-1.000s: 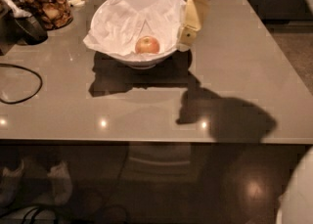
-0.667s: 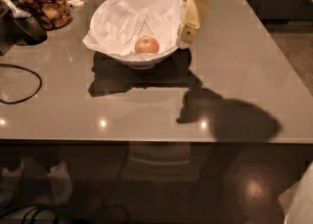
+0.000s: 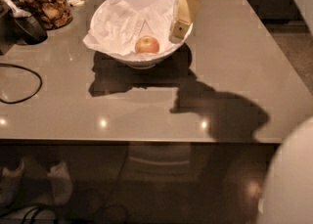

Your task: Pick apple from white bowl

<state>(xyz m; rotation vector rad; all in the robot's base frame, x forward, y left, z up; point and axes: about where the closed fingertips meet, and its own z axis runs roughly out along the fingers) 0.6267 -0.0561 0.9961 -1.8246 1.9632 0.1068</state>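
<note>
Apple (image 3: 147, 45) lying on crumpled paper (image 3: 117, 20) at the bottom of the white bowl (image 3: 142, 62), slightly toward its near side. The gripper (image 3: 177, 32) hangs over the bowl's right rim, above and to the right of the fruit; whether it is released or clenched cannot be told. A sound approach would carry it toward the bowl's centre, then lower it astride the apple without snagging the paper. Compared with a second ago, the gripper has edged slightly inward over the rim; apple and bowl are unmoved.
</note>
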